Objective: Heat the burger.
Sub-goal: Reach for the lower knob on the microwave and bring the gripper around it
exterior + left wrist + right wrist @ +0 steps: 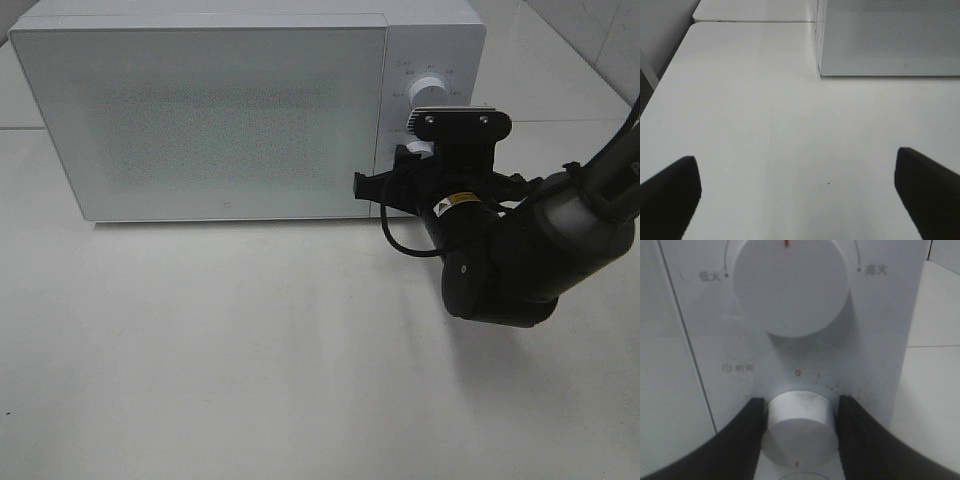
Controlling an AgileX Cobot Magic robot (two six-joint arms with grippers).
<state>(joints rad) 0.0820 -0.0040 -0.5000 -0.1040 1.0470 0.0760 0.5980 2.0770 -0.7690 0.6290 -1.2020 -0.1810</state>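
The burger is out of view; the white microwave (230, 110) has its door shut. My right gripper (800, 412) is at the control panel (880, 340), with its two black fingers (747, 432) pressed against both sides of the lower timer knob (797, 432). The larger upper knob (790, 285) sits free above it. Seen from above, the right gripper (415, 155) reaches in from the right to the panel, just below the upper knob (432, 88). My left gripper (797, 200) hangs open over bare white table (765, 125), holding nothing, with the microwave's corner (890, 40) ahead of it.
The microwave stands at the back of the white table (250, 350). The right arm's black wrist (500, 260) and a looping cable (400, 245) hang in front of the panel. A second tabletop (750, 10) abuts beyond the back edge.
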